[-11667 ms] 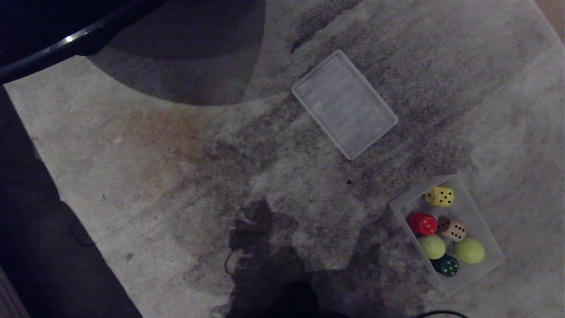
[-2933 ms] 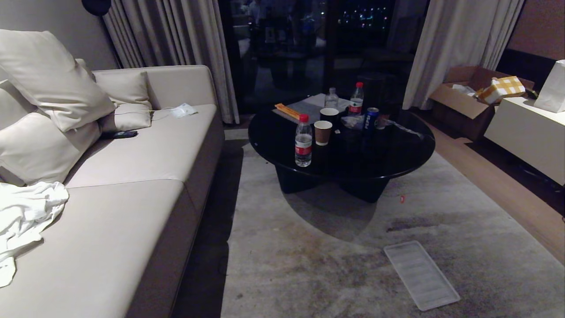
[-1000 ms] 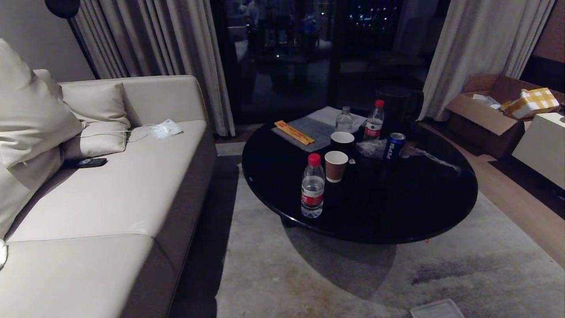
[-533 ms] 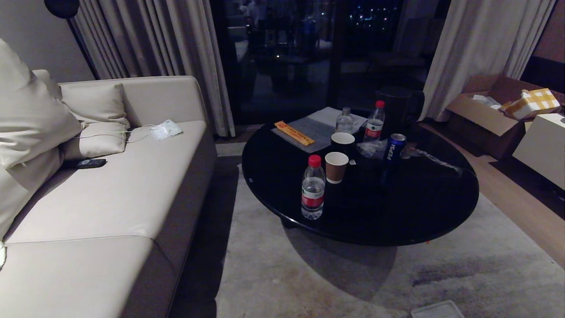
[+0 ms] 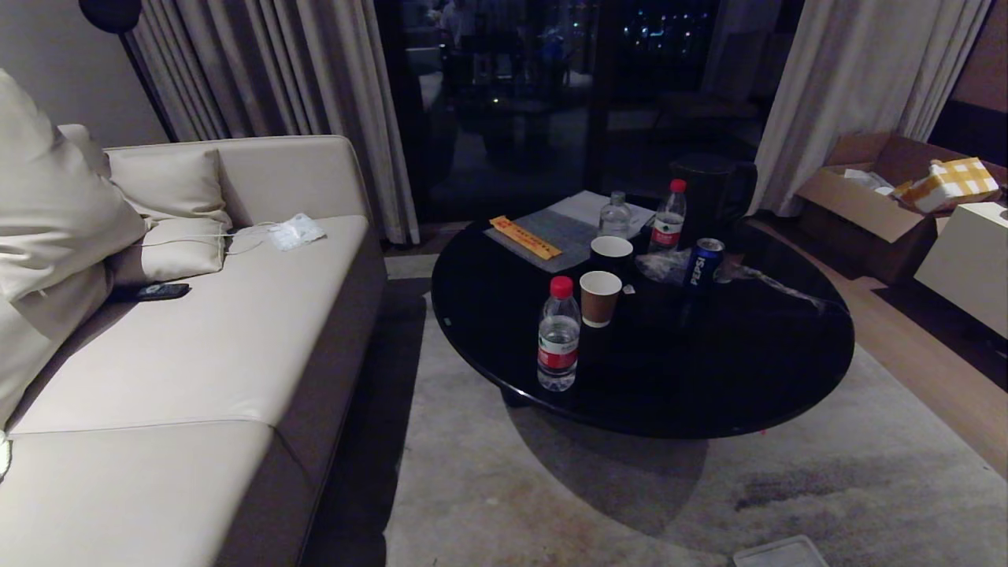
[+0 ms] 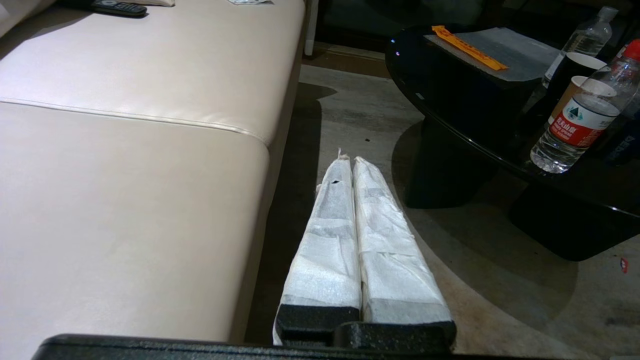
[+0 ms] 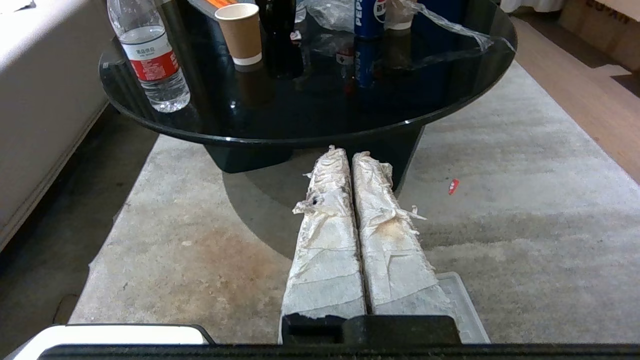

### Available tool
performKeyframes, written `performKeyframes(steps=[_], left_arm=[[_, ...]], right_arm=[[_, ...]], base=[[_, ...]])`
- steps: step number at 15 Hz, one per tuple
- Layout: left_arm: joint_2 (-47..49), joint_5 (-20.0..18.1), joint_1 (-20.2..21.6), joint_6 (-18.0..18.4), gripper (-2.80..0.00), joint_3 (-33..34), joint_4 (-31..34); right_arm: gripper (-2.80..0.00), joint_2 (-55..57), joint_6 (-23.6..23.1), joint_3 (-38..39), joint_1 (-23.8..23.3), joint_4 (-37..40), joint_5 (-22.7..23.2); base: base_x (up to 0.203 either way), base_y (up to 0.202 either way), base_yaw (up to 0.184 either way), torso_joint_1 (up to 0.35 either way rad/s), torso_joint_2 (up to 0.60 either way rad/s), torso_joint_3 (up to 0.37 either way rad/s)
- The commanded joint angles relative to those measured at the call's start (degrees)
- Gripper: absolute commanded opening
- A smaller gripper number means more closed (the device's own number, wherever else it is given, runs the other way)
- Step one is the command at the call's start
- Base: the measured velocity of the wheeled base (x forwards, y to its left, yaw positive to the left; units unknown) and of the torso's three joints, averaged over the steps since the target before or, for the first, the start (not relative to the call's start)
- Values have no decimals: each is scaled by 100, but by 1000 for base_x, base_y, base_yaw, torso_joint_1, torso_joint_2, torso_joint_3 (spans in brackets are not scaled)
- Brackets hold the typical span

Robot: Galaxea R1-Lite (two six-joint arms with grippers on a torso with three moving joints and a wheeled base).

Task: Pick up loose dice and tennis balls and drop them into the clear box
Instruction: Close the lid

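A: Black glass is filling the middle of the head view: the round surface (image 5: 709, 370) is carrying a water bottle (image 5: 557, 335), a brown paper cup (image 5: 600, 298) and a Pepsi can (image 5: 704, 262). Neither arm is showing there.

B: Each wrist view is giving what the head view is missing. The left claw (image 6: 348, 159) is hanging over the gap between the cream sofa (image 6: 135, 150) and the surface, its two white-wrapped fingers pressed together with nothing between them. The right claw (image 7: 346, 152) is sitting closed and empty too, pointing at the surface's dark base.

A: Are the dice, the tennis balls or the clear box showing anywhere?

B: No view is showing them, so I cannot tell where they are lying. Only the flat ribbed lid (image 5: 780, 551) is peeking in at the bottom edge of the head view; the right wrist view is showing it on the carpet (image 7: 500, 225) partly under that claw.

A: And room to move?

B: The carpet is lying open between the surface's rim and the wooden floor strip (image 5: 921, 362), with one small red scrap (image 7: 453, 186) on it. On the sofa side the passage is running narrow and shadowed.
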Motion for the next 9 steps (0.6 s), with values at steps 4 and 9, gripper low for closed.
performKeyframes(steps=[4, 9], left_arm=[[-2, 4, 0, -9, -280, 0, -2], [6, 4, 0, -9, -280, 0, -2]], right_arm=[[-280, 7, 7, 0, 4, 1, 0], [-280, 7, -2, 0, 4, 1, 0]], base=[[2, 0, -23, 1, 1, 0], [-1, 10, -180, 3, 3, 3]])
